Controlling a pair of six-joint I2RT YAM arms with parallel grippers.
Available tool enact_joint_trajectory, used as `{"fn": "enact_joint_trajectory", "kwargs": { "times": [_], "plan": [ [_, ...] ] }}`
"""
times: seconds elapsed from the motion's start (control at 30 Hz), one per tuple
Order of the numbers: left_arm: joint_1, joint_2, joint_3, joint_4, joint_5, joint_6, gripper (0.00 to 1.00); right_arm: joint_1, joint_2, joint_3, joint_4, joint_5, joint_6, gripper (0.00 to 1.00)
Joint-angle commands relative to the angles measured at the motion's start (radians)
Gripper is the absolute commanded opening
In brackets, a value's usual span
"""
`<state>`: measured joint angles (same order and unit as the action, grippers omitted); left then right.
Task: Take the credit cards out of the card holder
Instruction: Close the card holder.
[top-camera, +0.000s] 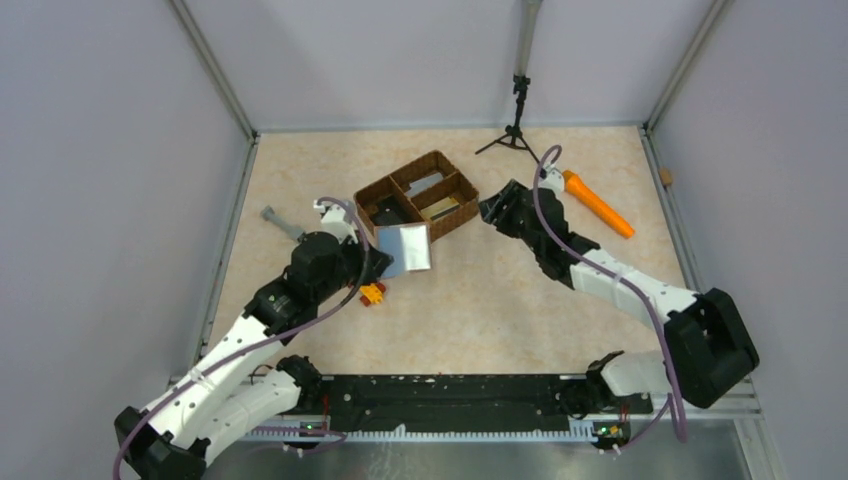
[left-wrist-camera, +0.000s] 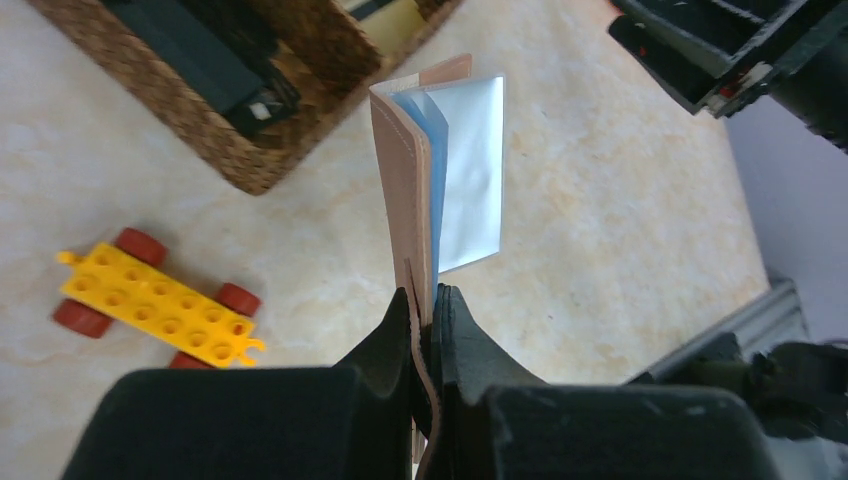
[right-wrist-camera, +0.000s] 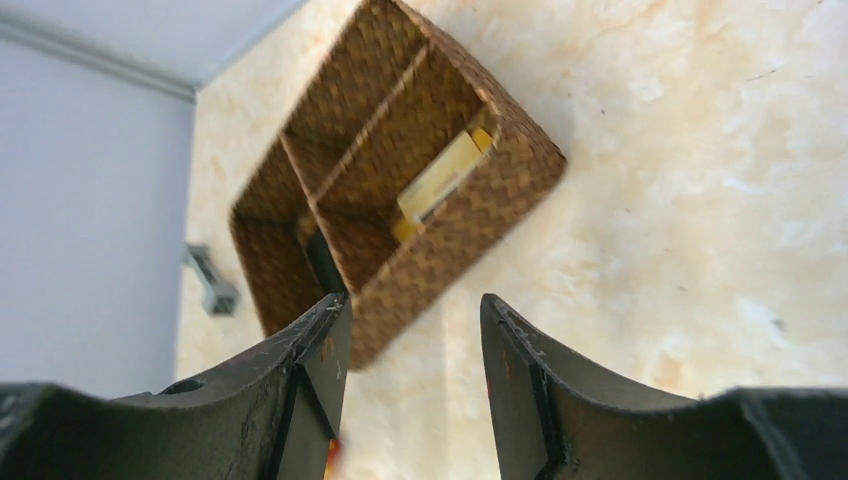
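We see our left gripper (left-wrist-camera: 425, 305) pinching the card holder (left-wrist-camera: 400, 180) by its edge, held up at 7 o'clock from the basket (top-camera: 418, 195). At the basket's 3 o'clock, our right gripper (right-wrist-camera: 412, 325) has its fingers spread apart.

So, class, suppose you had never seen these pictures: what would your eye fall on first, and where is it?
The card holder stands out, pinched by the left gripper and splayed open to show its pale blue-grey inside, just beside the brown woven basket. Next come the bright orange object at the far right and the yellow toy with red wheels near the left arm.
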<state>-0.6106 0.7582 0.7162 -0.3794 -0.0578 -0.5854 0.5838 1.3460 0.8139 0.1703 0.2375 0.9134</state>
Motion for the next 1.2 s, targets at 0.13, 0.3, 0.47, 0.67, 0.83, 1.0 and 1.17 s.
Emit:
{"fn": "enact_joint_trajectory", "kwargs": {
  "times": [0.13,0.3,0.47,0.67,0.83,1.0,1.17],
  "plan": [
    [0.005,0.028,-0.073,0.416,0.354,-0.194,0.0,-0.013,-0.174,-0.117,-0.108,-0.295,-0.405,0.49],
    [0.005,0.115,-0.11,0.638,0.505,-0.324,0.0,-0.013,-0.295,-0.216,-0.014,-0.441,-0.425,0.48],
    [0.005,0.256,-0.101,0.743,0.607,-0.369,0.0,-0.012,-0.401,-0.229,0.023,-0.558,-0.414,0.47],
    [0.005,0.386,-0.112,0.92,0.673,-0.447,0.0,-0.013,-0.496,-0.272,0.068,-0.642,-0.377,0.47],
    [0.003,0.447,-0.135,1.135,0.732,-0.551,0.0,-0.013,-0.472,-0.263,0.049,-0.69,-0.373,0.49],
    [0.003,0.479,-0.137,1.253,0.784,-0.613,0.0,-0.013,-0.478,-0.266,0.061,-0.694,-0.351,0.49],
    [0.004,0.466,-0.145,1.321,0.808,-0.642,0.0,-0.013,-0.48,-0.271,0.074,-0.704,-0.313,0.5]
  ]
}}
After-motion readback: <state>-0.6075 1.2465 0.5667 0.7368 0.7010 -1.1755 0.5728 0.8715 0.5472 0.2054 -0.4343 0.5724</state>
